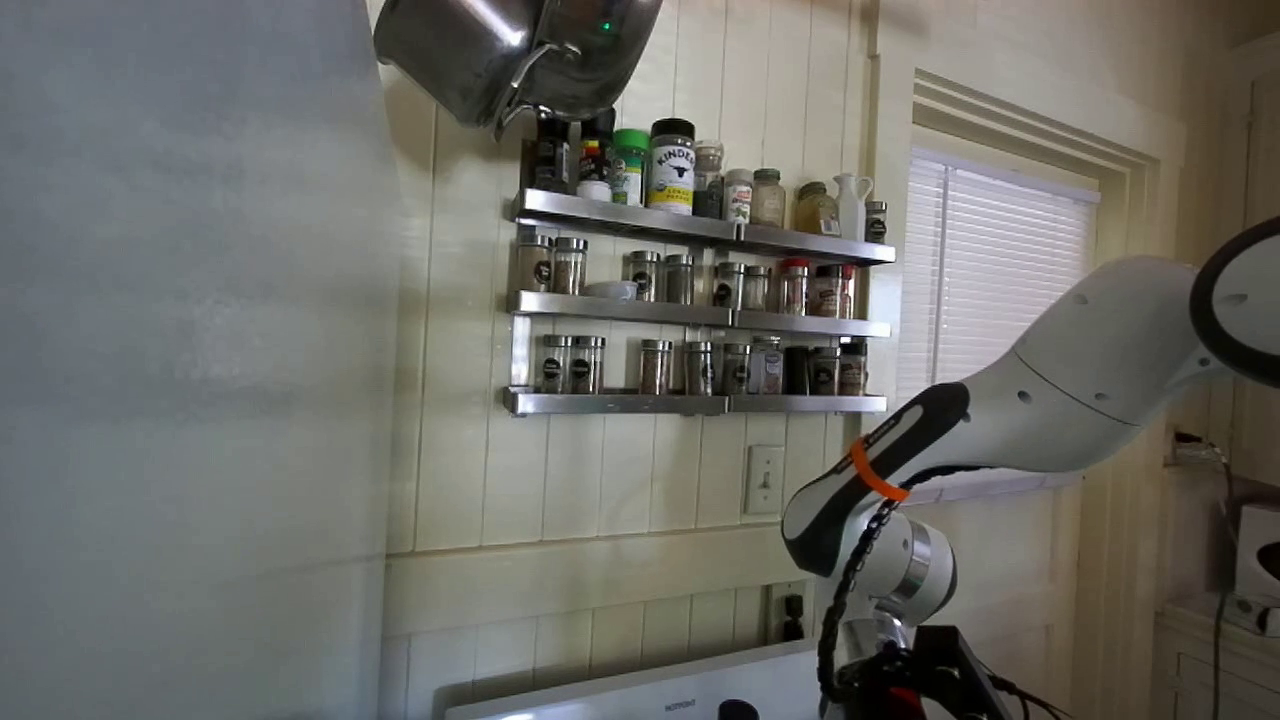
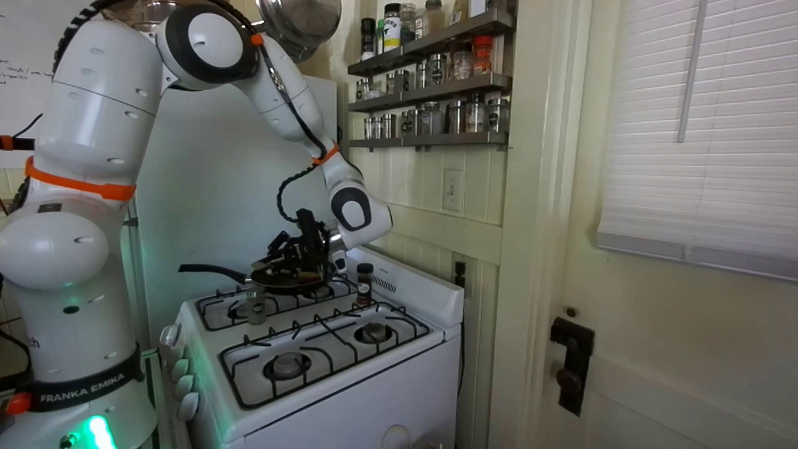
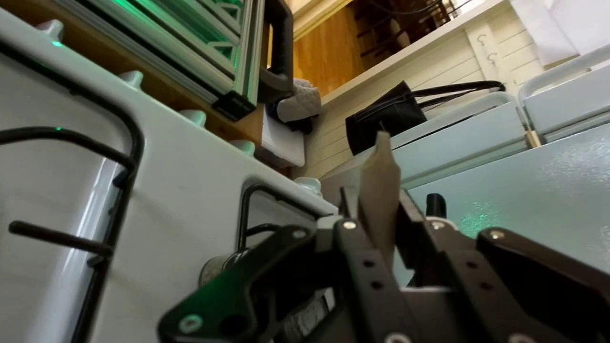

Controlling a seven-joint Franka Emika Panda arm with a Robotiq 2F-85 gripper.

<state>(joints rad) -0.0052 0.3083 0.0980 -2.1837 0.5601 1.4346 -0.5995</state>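
landmark: the frying pan point(image 2: 280, 289), over the far side of the white stove worktop point(image 3: 186, 190), black handle point(image 2: 212, 269) pointing out past the front edge. my end effector point(image 3: 380, 202) is clenched on a flat tan utensil point(image 3: 380, 176), narrow, tapering to a tip; jaws against both sides. in an exterior view i am right at the pan and hide much of it; whether utensil and pan touch, i cannot tell. two jars upright on the worktop: the dark-lidded jar point(image 2: 365, 285) near the pan, toward the back panel point(image 2: 421, 293); the clear jar point(image 2: 256, 307) just beside where handle meets pan, toward the control knobs point(image 2: 181, 369). well above the pan, in both exterior views: metal shelves point(image 1: 620, 404) lined with spice jars point(image 1: 671, 170). on the wall point(image 1: 620, 460) beneath them, also higher than the pan: a light switch point(image 2: 453, 190).
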